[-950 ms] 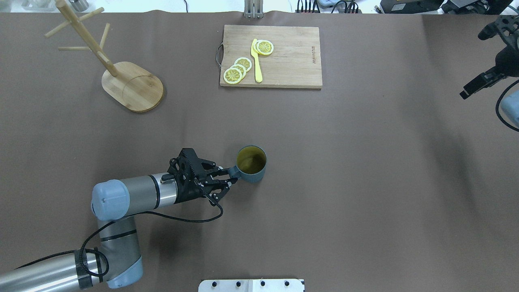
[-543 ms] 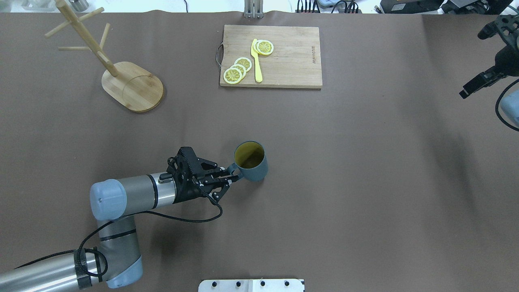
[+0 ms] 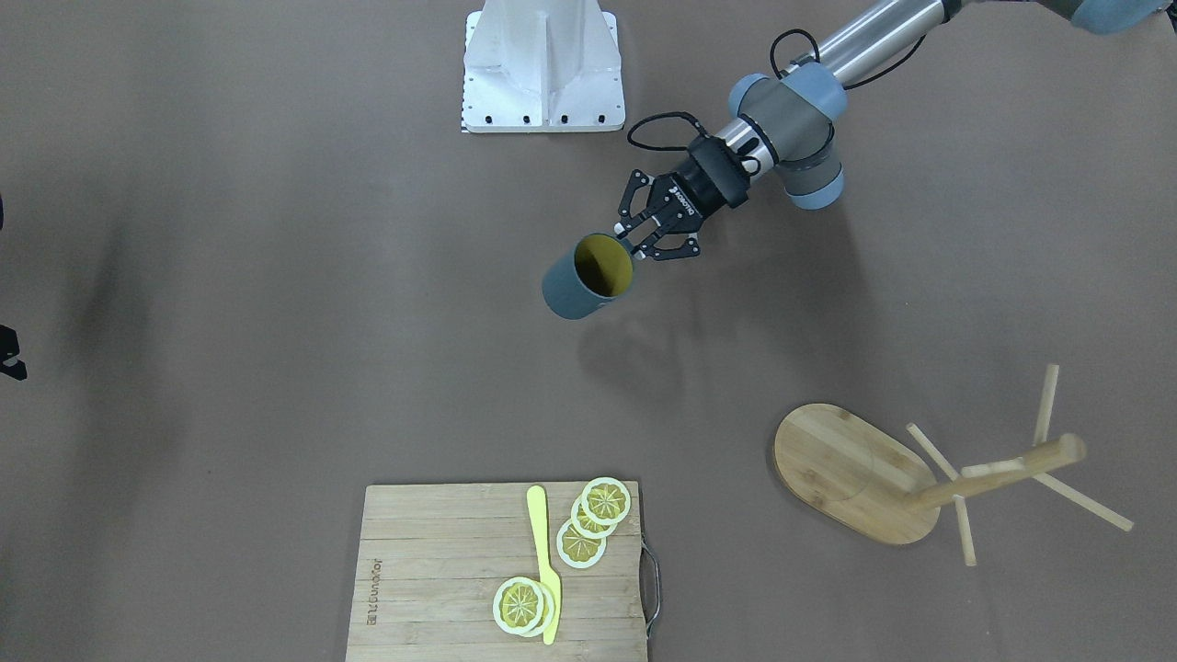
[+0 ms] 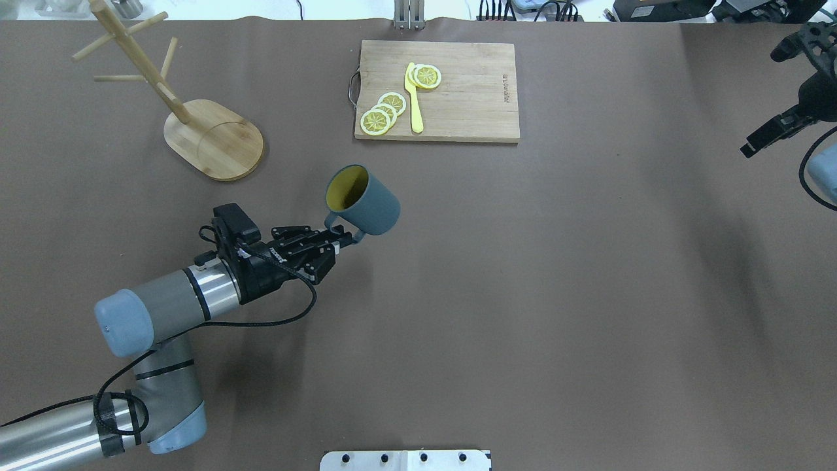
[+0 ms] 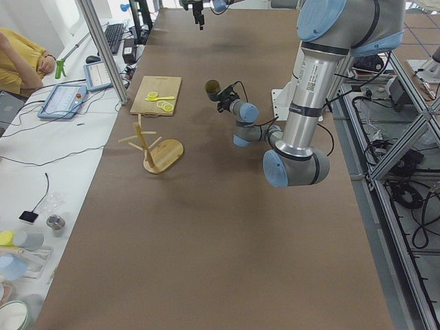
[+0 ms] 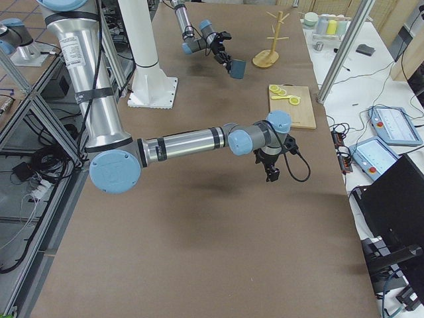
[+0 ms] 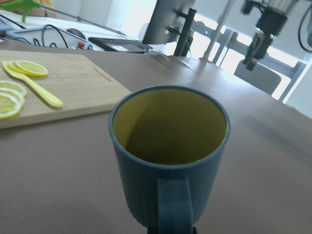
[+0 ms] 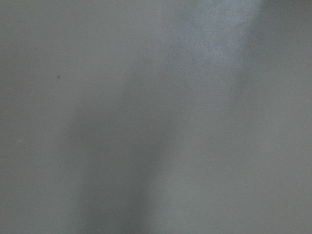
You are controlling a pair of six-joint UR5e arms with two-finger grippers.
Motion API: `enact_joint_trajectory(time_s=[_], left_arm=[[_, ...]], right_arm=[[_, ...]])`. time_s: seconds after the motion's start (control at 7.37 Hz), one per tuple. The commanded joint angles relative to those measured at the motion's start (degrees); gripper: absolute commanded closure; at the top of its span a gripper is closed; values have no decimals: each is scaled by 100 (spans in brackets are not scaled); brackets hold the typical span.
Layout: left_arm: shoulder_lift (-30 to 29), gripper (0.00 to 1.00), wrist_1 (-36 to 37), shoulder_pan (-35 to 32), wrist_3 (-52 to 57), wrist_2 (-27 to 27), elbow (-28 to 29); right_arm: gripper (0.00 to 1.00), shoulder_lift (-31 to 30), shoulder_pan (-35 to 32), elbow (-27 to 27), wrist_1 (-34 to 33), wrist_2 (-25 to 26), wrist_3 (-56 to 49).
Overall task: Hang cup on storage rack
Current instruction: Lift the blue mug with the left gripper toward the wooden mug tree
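The dark teal cup [image 4: 369, 208], yellow-olive inside, hangs in the air, tilted with its mouth toward the far left. My left gripper [image 4: 344, 238] is shut on its loop handle; it also shows in the front-facing view [image 3: 633, 241] with the cup [image 3: 572, 287]. The left wrist view shows the cup [image 7: 168, 165] close up, handle toward the camera. The bamboo storage rack [image 4: 212, 139] stands at the far left with bare pegs, well apart from the cup. My right gripper [image 4: 760, 104] is open and empty at the far right edge, above the table.
A slatted cutting board [image 4: 471, 98] with several lemon slices [image 4: 382, 112] and a yellow knife [image 4: 414, 98] lies at the far middle. The white robot base plate [image 4: 405, 460] is at the near edge. The right wrist view shows only blurred table.
My left gripper has lifted the cup off the table and carried it toward the far left, closer to the rack. The wrist has turned and the cup now tilts. The right arm has barely moved.
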State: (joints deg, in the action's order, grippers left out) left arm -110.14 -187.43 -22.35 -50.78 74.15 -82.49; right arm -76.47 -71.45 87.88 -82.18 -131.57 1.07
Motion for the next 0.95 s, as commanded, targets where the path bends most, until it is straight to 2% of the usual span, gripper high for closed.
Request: enact_joint_trajectory(time_s=[0.0,0.27,0.41,0.54,0.68,0.81], left_arm=[[2,100,-443,-477,-1646,-648,13],[-112,100,-391,-1031,-3052,-639,92],[-174,100,-364,-1443,-3966,-265,371],[-235,100,-251,-1969,-4427,505,513],[-297,100,-224,-2236,-5154,765,601],[-419,100,-223,-2273,-5884,776,672]], right_arm=[[0,0,-1,19,9,0,25],[0,0,-1,19,9,9,25],[0,0,-1,19,9,9,25],[0,0,-1,10,9,18,34],[0,0,-1,19,0,18,34],[0,-9,-1,10,9,18,34]])
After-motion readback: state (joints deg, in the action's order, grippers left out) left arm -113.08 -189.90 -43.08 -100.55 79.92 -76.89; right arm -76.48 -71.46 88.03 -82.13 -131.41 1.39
